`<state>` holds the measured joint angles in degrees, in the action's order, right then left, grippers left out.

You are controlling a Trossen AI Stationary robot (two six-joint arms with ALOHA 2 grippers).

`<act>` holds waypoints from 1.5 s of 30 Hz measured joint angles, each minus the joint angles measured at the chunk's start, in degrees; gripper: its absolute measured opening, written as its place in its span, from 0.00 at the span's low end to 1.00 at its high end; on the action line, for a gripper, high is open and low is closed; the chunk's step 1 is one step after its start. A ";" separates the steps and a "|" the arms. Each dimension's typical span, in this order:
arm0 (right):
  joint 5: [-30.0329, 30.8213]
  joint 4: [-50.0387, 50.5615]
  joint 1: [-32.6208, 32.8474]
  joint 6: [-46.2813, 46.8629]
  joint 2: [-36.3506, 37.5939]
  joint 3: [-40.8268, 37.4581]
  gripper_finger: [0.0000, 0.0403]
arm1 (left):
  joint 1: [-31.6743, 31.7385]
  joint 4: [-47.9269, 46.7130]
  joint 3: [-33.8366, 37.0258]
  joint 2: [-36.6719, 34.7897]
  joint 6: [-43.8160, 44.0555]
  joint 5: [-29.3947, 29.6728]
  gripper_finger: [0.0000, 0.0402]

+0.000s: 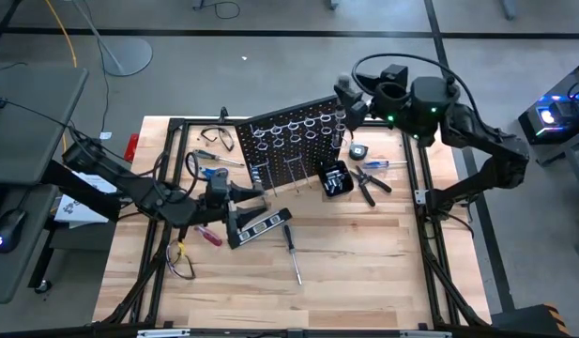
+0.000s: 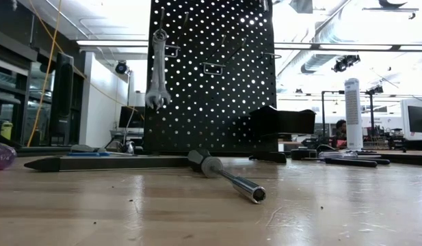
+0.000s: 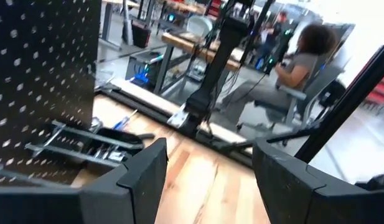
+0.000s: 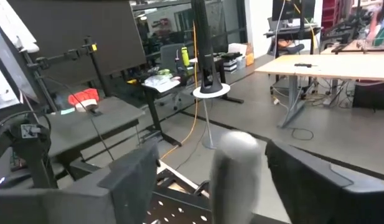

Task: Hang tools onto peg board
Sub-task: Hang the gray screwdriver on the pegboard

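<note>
The black peg board (image 1: 291, 141) stands upright mid-table, and a silver wrench (image 2: 157, 75) hangs from one of its hooks. At the board's far right end my right gripper (image 1: 345, 113) is open. A grey, blurred tool handle (image 4: 238, 168) stands upright between its fingers (image 4: 132, 180); I see no touch. My left gripper (image 3: 210, 168) is open with nothing between its fingers, level in front of the board's left part (image 1: 256, 192). A grey-handled screwdriver (image 1: 294, 252), dark pliers (image 1: 369, 183), blue scissors (image 1: 209, 174) and a red screwdriver (image 1: 206, 235) lie on the table.
A small black box (image 1: 334, 180) sits at the board's foot, and a long black bar (image 1: 261, 225) lies under my left gripper. Clear safety glasses (image 1: 217, 138) lie at the back left and a tape measure (image 1: 358, 150) at the right. A seated person (image 3: 304, 56) is beyond the table.
</note>
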<state>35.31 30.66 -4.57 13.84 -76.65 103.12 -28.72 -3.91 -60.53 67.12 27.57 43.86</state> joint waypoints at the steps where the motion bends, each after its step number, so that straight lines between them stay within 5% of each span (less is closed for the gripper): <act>1: 0.01 0.00 0.09 -0.25 0.25 0.01 0.73 | -0.06 -2.08 0.00 -0.56 0.91 -0.08 0.53; 11: -2.58 0.26 3.72 -0.90 6.27 0.05 0.75 | -4.49 -33.41 0.30 0.71 23.45 -12.34 0.53; 18: -3.47 9.55 10.59 2.16 6.61 0.09 0.76 | -4.02 -16.88 3.44 16.76 22.89 -21.52 0.53; 24: -0.02 17.72 14.64 4.31 5.85 0.07 0.76 | -1.16 -20.65 -6.28 31.88 -1.58 -27.84 0.53; 29: 1.42 18.03 16.04 4.52 5.71 0.07 0.76 | 0.18 -26.33 -15.29 41.30 -29.22 -17.63 0.53; 33: 1.55 18.09 15.99 5.75 5.71 0.07 0.76 | 2.17 -26.59 -17.58 46.69 -48.62 -15.04 0.53; 39: 1.19 18.27 15.99 6.90 5.74 0.07 0.76 | 6.32 -27.17 -18.34 49.49 -62.41 -17.38 0.53; 45: 0.61 18.44 15.99 8.65 5.74 0.07 0.76 | 11.20 -29.20 -18.38 49.49 -69.02 -28.31 0.53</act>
<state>35.92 49.10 11.42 22.49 -70.91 103.20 -17.51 -33.10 -78.91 116.62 -41.45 15.55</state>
